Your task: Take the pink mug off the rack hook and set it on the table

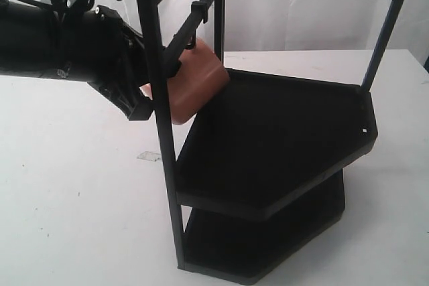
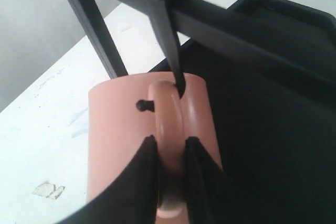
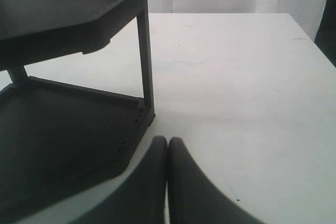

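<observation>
The pink mug (image 1: 198, 85) hangs tilted from the rack hook (image 1: 194, 31) on the rack's upper rail, beside the top shelf. In the left wrist view the mug (image 2: 121, 135) fills the middle, its loop handle threaded on the thin black hook (image 2: 176, 69). My left gripper (image 2: 170, 142) is shut on that handle, one finger on each side. In the exterior view the left arm reaches in from the left and its gripper (image 1: 157, 82) sits at the rack's front post. My right gripper (image 3: 167, 142) is shut with nothing in it, low over the table (image 3: 236, 77) by the rack's corner.
The black two-shelf rack (image 1: 281, 138) takes up the middle and right of the exterior view, with tall thin posts and a top rail. A small scrap or mark (image 1: 149, 157) lies on the white table (image 1: 74, 199) left of the rack.
</observation>
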`<state>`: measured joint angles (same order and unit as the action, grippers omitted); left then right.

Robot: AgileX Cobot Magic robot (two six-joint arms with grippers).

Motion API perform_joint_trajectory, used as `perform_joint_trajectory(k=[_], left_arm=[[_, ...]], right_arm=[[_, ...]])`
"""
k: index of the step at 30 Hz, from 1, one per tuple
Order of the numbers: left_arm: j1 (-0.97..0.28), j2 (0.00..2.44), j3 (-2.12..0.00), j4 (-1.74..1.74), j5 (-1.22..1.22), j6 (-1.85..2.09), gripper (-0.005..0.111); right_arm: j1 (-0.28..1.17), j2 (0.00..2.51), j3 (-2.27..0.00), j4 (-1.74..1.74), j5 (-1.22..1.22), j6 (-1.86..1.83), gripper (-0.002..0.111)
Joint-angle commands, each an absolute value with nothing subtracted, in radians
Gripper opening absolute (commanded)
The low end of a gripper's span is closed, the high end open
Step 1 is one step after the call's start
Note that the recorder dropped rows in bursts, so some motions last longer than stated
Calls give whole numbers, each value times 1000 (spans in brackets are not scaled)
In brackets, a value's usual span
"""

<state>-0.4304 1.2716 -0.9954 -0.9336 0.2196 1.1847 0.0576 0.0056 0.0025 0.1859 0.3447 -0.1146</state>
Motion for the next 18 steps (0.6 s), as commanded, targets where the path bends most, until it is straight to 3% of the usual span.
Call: perform_joint_trajectory(k=[1,18], left_arm=[[-432,1270,-991,-966,232,1186,0],[-430,1235,-991,-966,201,1182,0]], right_arm=[[59,0,0,186,336,-115,0],[59,0,0,186,336,-115,0]])
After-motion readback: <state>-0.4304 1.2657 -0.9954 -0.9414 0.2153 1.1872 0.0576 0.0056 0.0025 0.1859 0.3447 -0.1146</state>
